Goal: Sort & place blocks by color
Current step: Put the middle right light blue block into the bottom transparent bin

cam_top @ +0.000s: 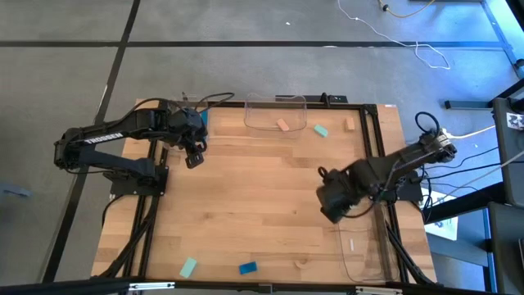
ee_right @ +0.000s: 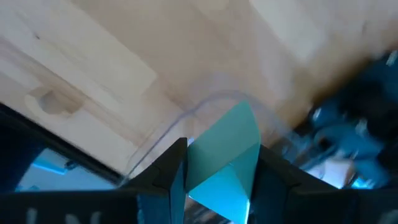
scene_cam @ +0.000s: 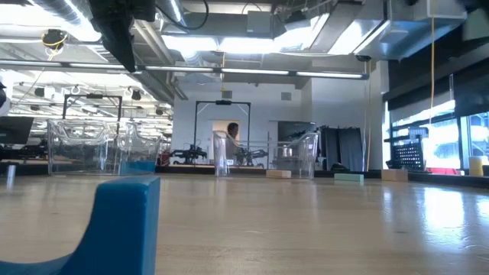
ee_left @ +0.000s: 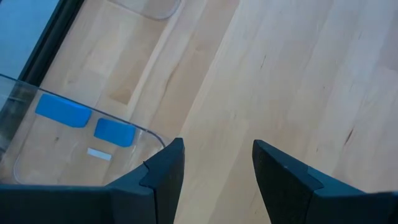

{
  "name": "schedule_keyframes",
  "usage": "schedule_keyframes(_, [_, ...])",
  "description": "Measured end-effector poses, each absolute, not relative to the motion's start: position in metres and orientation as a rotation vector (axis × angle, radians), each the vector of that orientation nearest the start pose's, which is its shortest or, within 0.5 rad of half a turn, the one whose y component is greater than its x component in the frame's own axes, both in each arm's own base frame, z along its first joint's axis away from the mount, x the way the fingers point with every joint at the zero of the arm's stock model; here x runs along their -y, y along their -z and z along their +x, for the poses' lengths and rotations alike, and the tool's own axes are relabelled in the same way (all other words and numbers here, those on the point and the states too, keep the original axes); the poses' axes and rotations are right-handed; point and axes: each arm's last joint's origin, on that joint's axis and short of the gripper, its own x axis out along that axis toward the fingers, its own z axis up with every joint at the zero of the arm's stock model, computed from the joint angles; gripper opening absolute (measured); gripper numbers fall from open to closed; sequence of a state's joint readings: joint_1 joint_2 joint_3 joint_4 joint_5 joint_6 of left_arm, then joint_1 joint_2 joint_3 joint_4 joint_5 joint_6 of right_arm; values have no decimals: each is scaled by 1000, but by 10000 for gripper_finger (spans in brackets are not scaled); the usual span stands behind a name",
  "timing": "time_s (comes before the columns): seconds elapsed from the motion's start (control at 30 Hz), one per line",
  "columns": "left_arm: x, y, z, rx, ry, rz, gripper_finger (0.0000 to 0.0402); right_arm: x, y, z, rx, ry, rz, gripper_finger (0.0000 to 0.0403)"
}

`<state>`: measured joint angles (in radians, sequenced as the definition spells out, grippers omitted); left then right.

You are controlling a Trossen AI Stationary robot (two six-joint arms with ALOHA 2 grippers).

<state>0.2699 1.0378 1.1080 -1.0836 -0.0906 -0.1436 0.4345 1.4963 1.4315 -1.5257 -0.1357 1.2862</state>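
Note:
My right gripper (cam_top: 332, 206) hangs over the table's right half and is shut on a pale mint green block (ee_right: 227, 155), which the gripper hides in the high view. My left gripper (ee_left: 217, 149) is open above the table's far left (cam_top: 194, 156), beside a clear tray (ee_left: 149, 130) holding two blue blocks (ee_left: 62, 110) (ee_left: 114, 131). A tan block (cam_top: 282, 124) lies in the far clear tray (cam_top: 274, 105). On the bare table lie a mint block (cam_top: 320, 130), a tan block (cam_top: 350, 124), another mint block (cam_top: 188, 267) and a blue block (cam_top: 247, 267). My right gripper pinches the mint green block between its two fingers (ee_right: 171, 168), which lie on opposite side faces (ee_right: 249, 162). The block stands out past the fingertips. It is lifted clear of the table.
A third clear tray (cam_top: 364, 254) lies at the table's near right corner, and its rim (ee_right: 205, 102) shows below my right gripper. The blue block (scene_cam: 114, 221) looms close in the low view. Open wood spans the table's middle (cam_top: 246, 205).

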Motion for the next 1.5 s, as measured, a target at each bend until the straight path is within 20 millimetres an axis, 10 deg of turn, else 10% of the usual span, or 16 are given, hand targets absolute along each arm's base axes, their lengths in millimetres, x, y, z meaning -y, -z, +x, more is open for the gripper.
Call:
schedule_keyframes(0.57, [-50,-326,170,-999,-377,-176,181,-171,-287,175,-1633,936,905,125])
schedule_keyframes(1.03, [-50,-326,170,-998,-374,-178,181,-168,-185,170,-1620,844,965,125])
schedule_keyframes(1.5, [-50,-326,170,-998,-373,-178,181,-163,-167,163,-1666,840,973,125])
